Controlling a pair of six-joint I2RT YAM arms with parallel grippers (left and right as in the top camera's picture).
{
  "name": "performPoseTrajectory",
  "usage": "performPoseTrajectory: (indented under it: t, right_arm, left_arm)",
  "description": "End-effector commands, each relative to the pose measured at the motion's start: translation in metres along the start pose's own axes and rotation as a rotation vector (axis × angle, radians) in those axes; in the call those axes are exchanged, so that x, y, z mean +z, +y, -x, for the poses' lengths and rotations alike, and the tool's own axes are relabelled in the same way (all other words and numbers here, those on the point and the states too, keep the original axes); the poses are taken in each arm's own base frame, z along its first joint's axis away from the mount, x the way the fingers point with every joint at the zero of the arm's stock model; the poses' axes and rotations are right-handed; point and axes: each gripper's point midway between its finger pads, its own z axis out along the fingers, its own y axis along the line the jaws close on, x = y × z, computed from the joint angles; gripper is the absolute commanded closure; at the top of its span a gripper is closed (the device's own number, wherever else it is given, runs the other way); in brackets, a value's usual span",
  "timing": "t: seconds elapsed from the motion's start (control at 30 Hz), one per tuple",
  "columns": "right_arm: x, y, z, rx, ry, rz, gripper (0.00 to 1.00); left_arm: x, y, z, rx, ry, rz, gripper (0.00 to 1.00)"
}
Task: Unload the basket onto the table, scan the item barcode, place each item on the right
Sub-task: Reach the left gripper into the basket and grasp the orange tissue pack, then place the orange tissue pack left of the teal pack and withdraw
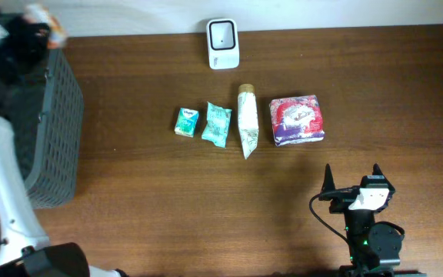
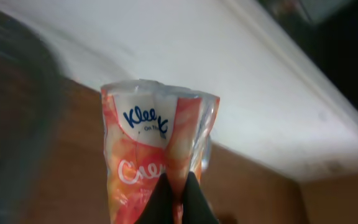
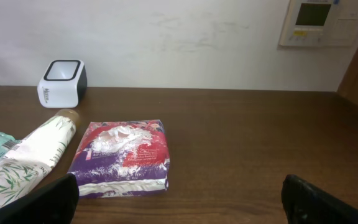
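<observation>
Pinching the Kleenex pack [image 2: 157, 149] by its lower edge in the left gripper [image 2: 178, 190], bulk clear above the tips, probably baring a barcode for the scanner [image 1: 223, 42]. Idling with right gripper [image 3: 179, 199] splayed wide.

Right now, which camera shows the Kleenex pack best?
The left wrist view: the orange Kleenex pack fills it, logo readable, pinched in the left tool. Overhead shows only a blurred orange scrap at the top-left corner; the right wrist view misses it.
</observation>
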Motion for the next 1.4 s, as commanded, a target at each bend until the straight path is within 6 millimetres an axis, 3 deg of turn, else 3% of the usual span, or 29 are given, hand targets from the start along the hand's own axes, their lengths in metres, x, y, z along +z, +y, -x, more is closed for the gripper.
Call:
performPoseTrajectory:
  t: [0.0,0.1,0.13,0.3,0.53,0.73,0.8,0.9,1.0,1.07,1.23,1.3,1.37]
  right_arm:
    - [0.000,0.002,-0.004,0.007,0.006,0.008,0.02]
    - [0.000,0.002,-0.004,0.007,0.006,0.008,0.01]
    - [0.000,0.002,-0.004,0.007,0.006,0.008,0.02]
    - [0.000,0.002,-0.004,0.007,0.006,0.008,0.01]
    - [0.000,0.002,-0.004,0.007,0.006,0.008,0.01]
    - [0.000,0.002,-0.004,0.007,0.006,0.008,0.02]
    - [0.000,0.002,-0.004,0.007,0.006,0.008,0.01]
    - [0.000,0.002,-0.004,0.007,0.006,0.008,0.02]
    - [0.000,0.002,-0.004,0.007,0.006,0.008,0.02]
    - [0.000,0.002,-0.004,0.007,0.006,0.008,0.01]
    - [0.000,0.002,-0.004,0.007,0.006,0.008,0.02]
    - [0.000,0.002,-0.004,0.007,0.006,0.008,0.02]
    - [0.000,0.002,-0.004,0.007,0.006,0.008,0.02]
  left_arm:
    - [0.023,-0.046,-0.067,0.195,0.200,-0.073,1.00]
    - [0.043,-0.030,-0.121,0.275,0.317,0.191,1.00]
    - [0.047,-0.024,-0.131,0.305,0.332,0.259,1.00]
    - [0.079,0.005,-0.206,0.468,0.474,0.491,1.00]
    - [0.133,0.066,-0.275,0.485,0.673,0.600,1.00]
    - [0.154,0.100,-0.311,0.480,0.777,0.649,0.91]
    - [0.156,0.106,-0.311,0.493,0.772,0.674,0.86]
    - [0.157,0.106,-0.312,0.492,0.770,0.672,0.32]
    - [0.159,0.101,-0.305,0.492,0.757,0.665,0.31]
    - [0.154,0.085,-0.290,0.488,0.753,0.655,0.30]
    - [0.120,0.016,-0.216,0.452,0.663,0.625,0.27]
    - [0.103,-0.006,-0.199,0.444,0.646,0.592,0.18]
    - [0.085,-0.024,-0.181,0.446,0.613,0.576,0.03]
